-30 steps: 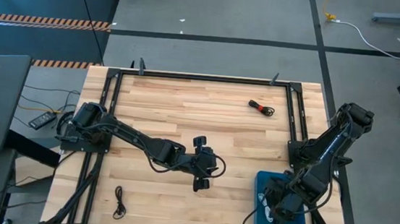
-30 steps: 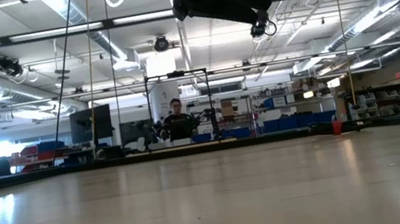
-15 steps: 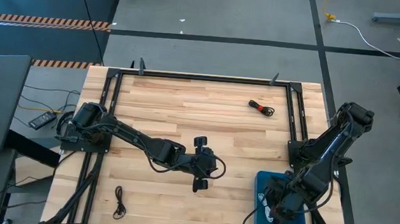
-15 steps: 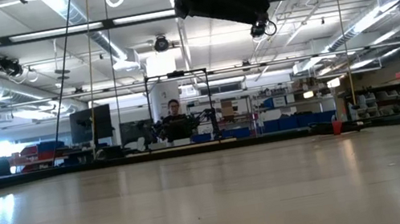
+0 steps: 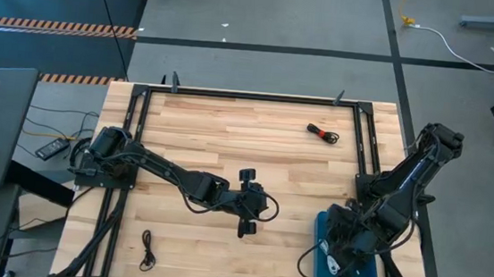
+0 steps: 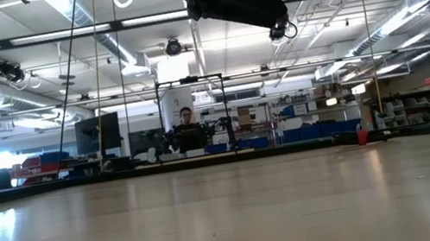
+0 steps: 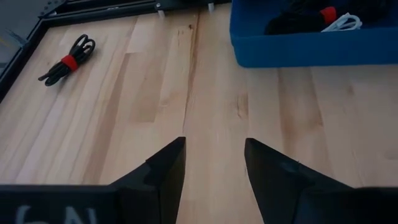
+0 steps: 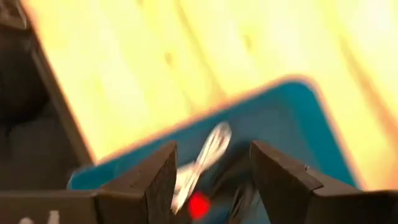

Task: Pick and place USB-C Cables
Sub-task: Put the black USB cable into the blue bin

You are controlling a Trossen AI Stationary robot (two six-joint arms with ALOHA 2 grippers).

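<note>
Blue tray [image 7: 311,46], red-banded black cable [image 7: 67,60]

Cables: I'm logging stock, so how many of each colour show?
Black cable with red band: 2, the second in the blue tray
White cable: 1
Plain black cable: 1
Total: 4 seen; the tray may hide more.

Long white cord [image 5: 457,45] on floor; person [image 6: 189,133] beyond table.

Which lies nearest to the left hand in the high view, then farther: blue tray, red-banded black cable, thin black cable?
1. Blue plastic tray, to the right of the left hand.
2. Red-banded black cable bundle, far right.
3. Thin black cable, near the front left corner.
</note>
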